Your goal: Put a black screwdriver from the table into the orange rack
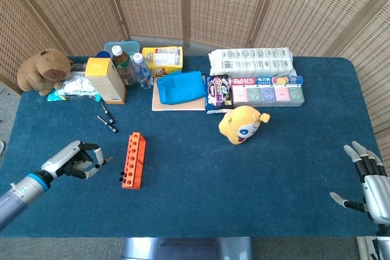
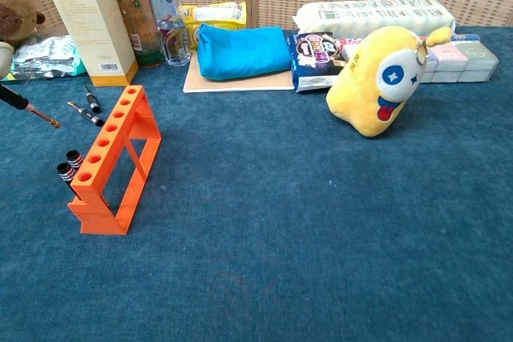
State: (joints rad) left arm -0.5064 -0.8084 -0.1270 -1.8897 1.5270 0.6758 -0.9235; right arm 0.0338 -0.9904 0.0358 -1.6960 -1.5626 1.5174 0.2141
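Head view: the left hand hovers near the front-left corner of the desk, fingers curled round a black screwdriver whose thin shaft pokes out toward the orange rack. The tip stands just short of the rack's left side, not over any hole. Two more black screwdrivers lie loose on the cloth between the rack and the yellow box at the back-left. The right hand sits at the front-right edge, fingers spread, holding nothing.

Judging by its look, the held tool is light and rigid, a slim precision driver with a smooth handle that could roll or pivot in a loose pinch. The handle is the place to hold it, leaving the shaft free to drop into a hole; a firm grip high on the handle should keep it from swinging.

Chest view: part of the handle, the shaft and the tip of the held screwdriver enter at the left edge, pointing down and right, apart from the rack. Two dark, red-ringed screwdriver handles show just beside the rack's near-left end; whether they stand in it or lie behind it I cannot tell. The rack's top holes all look empty
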